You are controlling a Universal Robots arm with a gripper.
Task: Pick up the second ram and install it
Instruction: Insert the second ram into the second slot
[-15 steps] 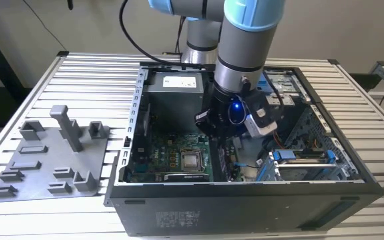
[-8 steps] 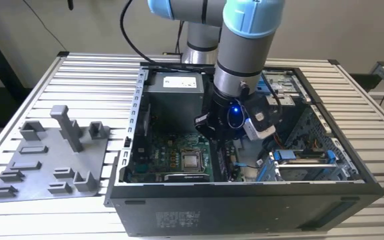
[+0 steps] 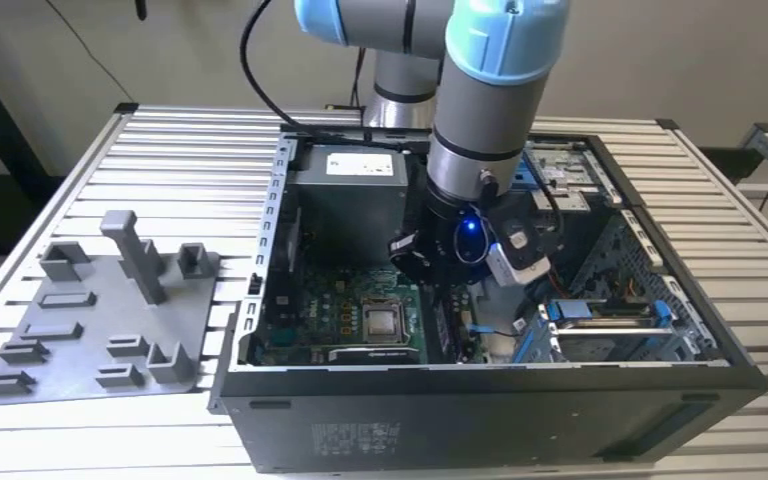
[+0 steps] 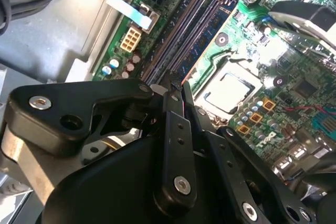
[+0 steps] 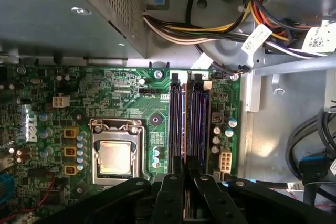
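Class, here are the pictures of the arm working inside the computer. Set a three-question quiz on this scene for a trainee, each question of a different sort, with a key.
1. True or false: the computer case lies open on the slatted table.
2. In the first wrist view, the gripper is nearest to: A the memory slots; B the power supply; C the blue cable.
3. Fill in: the grey fixture plate lies on the exterior view's ____ of the case.

Key: 1 true; 2 A; 3 left.
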